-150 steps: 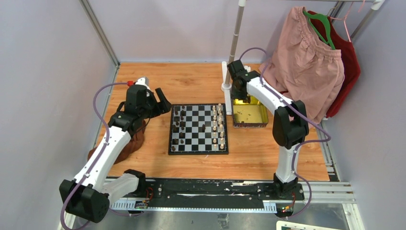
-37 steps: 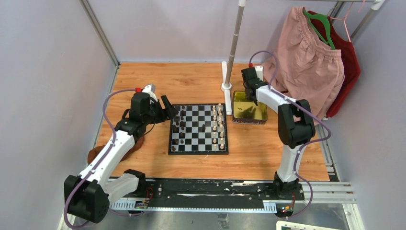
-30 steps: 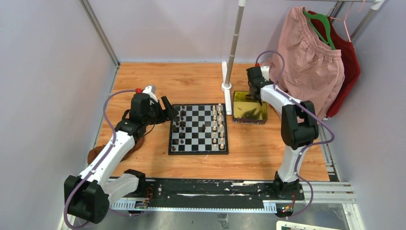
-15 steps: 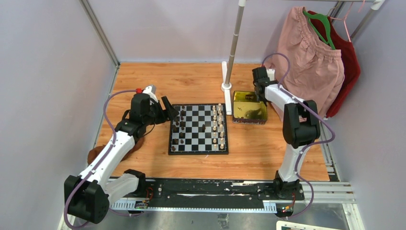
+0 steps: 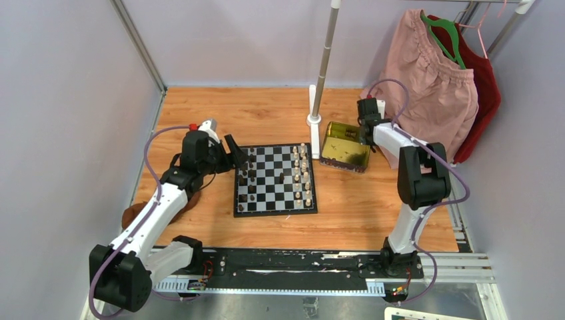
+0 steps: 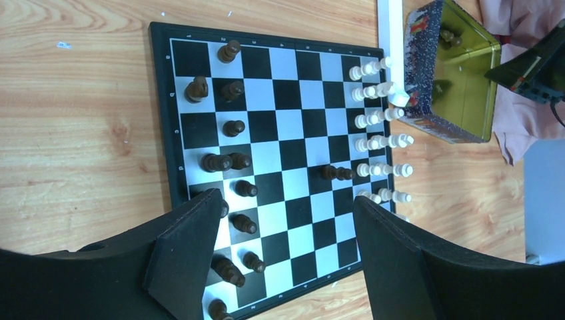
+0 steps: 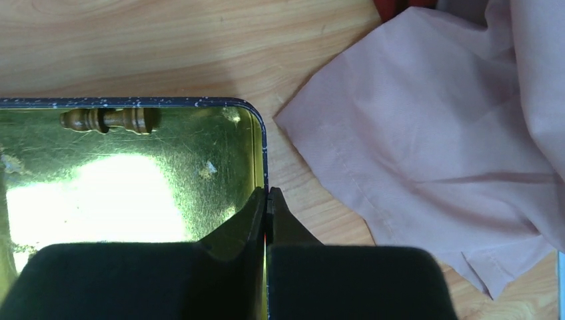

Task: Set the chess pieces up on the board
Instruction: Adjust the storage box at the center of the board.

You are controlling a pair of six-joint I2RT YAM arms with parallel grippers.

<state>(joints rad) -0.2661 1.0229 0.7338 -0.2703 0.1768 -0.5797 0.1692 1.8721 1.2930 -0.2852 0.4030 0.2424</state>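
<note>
Bright, even light, soft shadows; harsh glare blooms inside the gold tray (image 7: pixel 100 193).

Behind my left gripper (image 6: pixel 283 200) and right gripper (image 7: pixel 266 195) run white tubular arms (image 5: pixel 152 212) with black joint blocks, each trailing a looped lilac cable (image 5: pixel 150 139); fingers (image 6: pixel 183 260) matte black.

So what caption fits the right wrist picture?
Right gripper clamps the gold tray by its rim; one brown piece lies inside.

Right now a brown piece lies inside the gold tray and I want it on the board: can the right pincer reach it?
Probably not yet: the right pincer is shut on the gold tray at its wall. Nothing covers the brown piece, so it likely could after letting go.
</note>
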